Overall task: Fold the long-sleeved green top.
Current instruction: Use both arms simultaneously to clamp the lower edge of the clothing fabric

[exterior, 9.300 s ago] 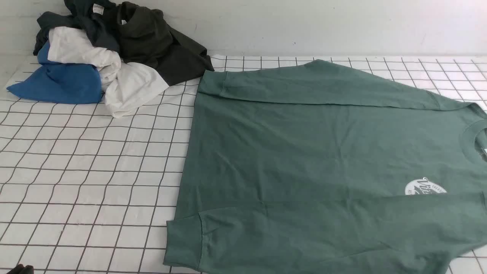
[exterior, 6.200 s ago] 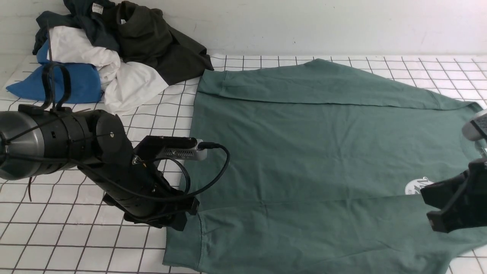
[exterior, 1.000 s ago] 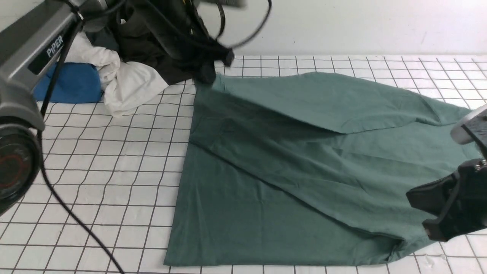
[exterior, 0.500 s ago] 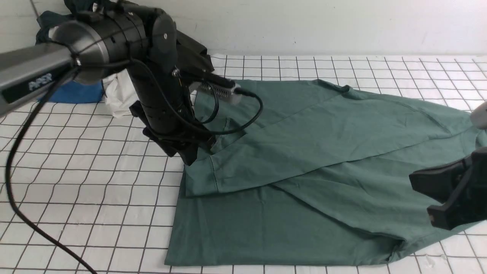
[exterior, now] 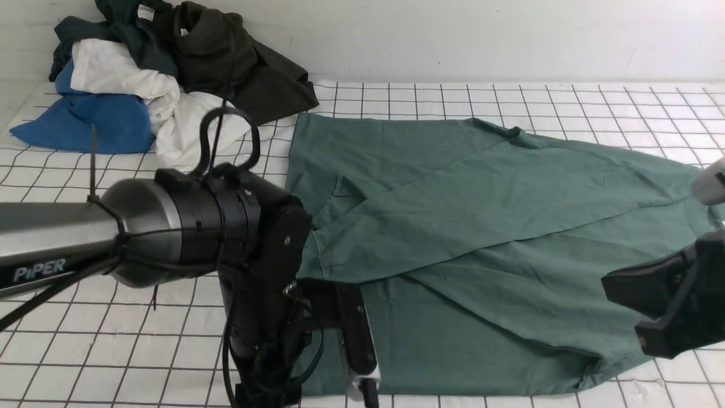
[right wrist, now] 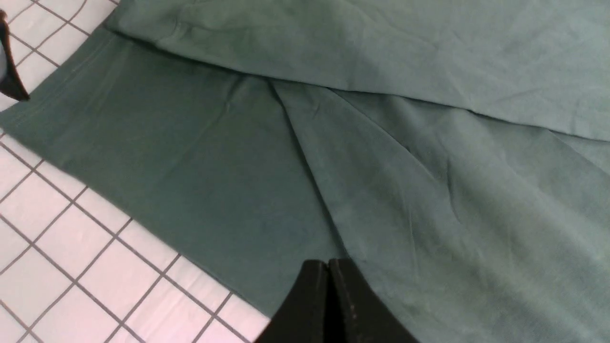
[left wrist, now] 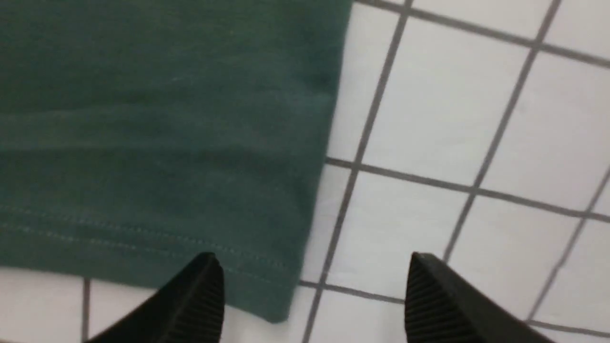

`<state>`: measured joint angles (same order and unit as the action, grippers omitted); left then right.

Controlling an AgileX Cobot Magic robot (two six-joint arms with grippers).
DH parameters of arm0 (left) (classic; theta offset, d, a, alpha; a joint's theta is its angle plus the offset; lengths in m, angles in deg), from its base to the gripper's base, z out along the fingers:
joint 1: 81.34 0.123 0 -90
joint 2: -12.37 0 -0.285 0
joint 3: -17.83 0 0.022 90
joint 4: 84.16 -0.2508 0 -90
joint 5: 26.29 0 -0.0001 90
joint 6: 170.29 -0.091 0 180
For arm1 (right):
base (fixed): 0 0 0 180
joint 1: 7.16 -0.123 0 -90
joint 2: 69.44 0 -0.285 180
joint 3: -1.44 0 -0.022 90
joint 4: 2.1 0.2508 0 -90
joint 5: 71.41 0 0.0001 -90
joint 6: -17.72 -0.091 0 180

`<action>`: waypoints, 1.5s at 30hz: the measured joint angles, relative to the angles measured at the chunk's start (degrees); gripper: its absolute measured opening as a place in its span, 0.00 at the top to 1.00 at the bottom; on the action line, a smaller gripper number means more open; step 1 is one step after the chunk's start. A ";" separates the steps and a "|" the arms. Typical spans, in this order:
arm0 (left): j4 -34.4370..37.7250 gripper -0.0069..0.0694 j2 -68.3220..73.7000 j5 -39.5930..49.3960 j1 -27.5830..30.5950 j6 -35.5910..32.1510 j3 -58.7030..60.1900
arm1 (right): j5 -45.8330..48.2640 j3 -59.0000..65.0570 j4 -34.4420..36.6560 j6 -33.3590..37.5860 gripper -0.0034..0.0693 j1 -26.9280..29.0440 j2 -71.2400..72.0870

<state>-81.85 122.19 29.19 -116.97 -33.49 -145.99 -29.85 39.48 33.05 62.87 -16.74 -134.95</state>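
The sage-green long-sleeved cotton top (exterior: pixel 481 215) lay centre-right on the white gridded surface (exterior: pixel 510 102), a sleeve newly laid across its body. The left claw (left wrist: pixel 314 267), spread, had dropped to the near-left hem corner for the next fold. The right claw (right wrist: pixel 329 267) stayed pressed together, pinching no cloth.

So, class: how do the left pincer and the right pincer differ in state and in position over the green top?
The left pincer is open; the right pincer is shut. The left pincer straddles the hem corner of the green long-sleeved top, half over bare tile; the right pincer sits over cloth. Both are black and near the top's edge.
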 joint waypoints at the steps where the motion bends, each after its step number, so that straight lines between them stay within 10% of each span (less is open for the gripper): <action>1: -0.15 0.30 0.88 -1.48 0.00 -1.21 0.98 | 0.00 0.00 0.06 0.47 0.97 0.00 0.00; 6: -0.71 0.46 2.51 -4.51 0.00 -2.37 1.54 | 0.45 0.00 0.47 2.74 0.97 0.00 0.00; 11: -3.13 0.84 2.37 -7.02 0.38 -1.05 1.54 | 2.84 0.00 0.49 7.34 0.97 0.00 0.00; 16: -6.46 0.91 -0.97 -7.14 0.48 2.30 1.71 | 4.40 0.00 -3.40 8.29 0.97 0.00 0.00; 22: -7.31 0.91 -10.24 -9.76 4.11 3.95 1.71 | 5.72 0.00 -24.00 0.87 0.87 0.00 -2.00; 32: -2.77 0.91 -14.37 -13.72 13.67 4.65 1.75 | -1.69 -0.21 -61.34 -22.21 0.34 0.00 -24.49; 36: -2.31 0.91 -14.37 -13.72 13.69 3.85 1.83 | -5.53 -0.52 -68.68 -28.21 0.38 0.00 -31.25; 45: -0.64 0.91 -15.60 -8.17 13.69 5.41 1.83 | -6.82 -1.08 -80.18 -42.98 0.90 -0.05 -34.03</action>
<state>-82.49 106.59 21.02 -103.28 -28.08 -144.16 -36.67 38.41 -47.14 19.89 -16.79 -168.98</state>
